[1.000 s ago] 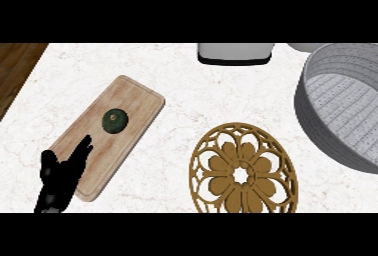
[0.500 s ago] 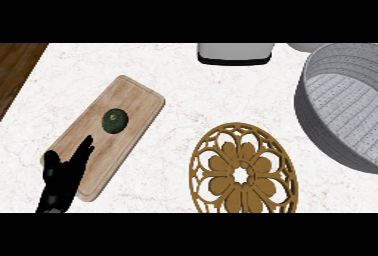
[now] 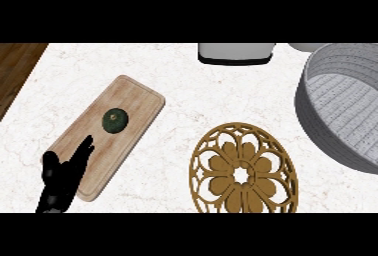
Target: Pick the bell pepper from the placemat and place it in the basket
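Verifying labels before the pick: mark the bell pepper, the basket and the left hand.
bell pepper (image 3: 114, 120), head view, centre of its top.
basket (image 3: 347, 115), head view, bare inside surface.
left hand (image 3: 60, 181), head view, its palm.

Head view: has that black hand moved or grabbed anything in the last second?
Nothing visibly changed. The left hand rests open over the near end of the placemat, the bell pepper lies untouched beyond its fingertips, and the basket stands as before.

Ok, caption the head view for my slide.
Left hand open over the wooden placemat, short of the green bell pepper; grey basket at right.
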You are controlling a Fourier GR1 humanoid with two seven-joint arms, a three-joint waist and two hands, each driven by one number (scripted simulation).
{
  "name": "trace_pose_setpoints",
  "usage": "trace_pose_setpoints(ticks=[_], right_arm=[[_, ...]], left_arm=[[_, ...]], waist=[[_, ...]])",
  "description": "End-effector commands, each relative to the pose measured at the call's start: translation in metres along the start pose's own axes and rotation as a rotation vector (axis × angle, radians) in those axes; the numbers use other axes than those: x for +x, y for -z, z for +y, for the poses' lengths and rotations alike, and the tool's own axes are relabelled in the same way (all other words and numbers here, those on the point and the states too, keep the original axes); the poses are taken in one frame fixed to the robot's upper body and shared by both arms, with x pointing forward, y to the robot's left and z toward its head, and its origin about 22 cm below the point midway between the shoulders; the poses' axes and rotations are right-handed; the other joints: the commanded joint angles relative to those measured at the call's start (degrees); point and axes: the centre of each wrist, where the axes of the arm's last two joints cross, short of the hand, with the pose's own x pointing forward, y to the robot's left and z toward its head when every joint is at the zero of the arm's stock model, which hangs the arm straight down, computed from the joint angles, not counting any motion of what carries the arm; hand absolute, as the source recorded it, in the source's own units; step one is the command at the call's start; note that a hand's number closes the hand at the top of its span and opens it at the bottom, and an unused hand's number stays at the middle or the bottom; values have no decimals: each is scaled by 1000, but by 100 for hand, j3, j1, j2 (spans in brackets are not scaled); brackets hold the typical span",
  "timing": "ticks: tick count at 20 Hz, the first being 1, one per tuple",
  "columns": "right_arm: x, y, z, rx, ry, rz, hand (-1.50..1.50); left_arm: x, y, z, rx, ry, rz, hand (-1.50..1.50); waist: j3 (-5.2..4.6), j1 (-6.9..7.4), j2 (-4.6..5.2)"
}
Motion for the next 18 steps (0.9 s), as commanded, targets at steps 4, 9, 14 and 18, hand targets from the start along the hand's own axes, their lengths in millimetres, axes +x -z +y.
trace_pose_setpoints(ticks=[4, 9, 14, 18], right_arm=[[-19, 14, 0, -22, -135, -62, -150], [-22, 22, -49, -45, -68, -79, -150], [-37, 19, -72, -122, 80, -19, -150], [-53, 4, -115, -180, 121, 23, -150]], left_arm=[[-13, -6, -5, -12, 3, 97, 0], [-17, -3, -6, -8, -10, 98, 0], [-27, 1, 1, 9, -16, 106, 0], [-26, -6, 11, -1, -26, 109, 0]], waist=[[-46, 60, 43], [-47, 29, 33], [-49, 5, 40], [-48, -58, 24]])
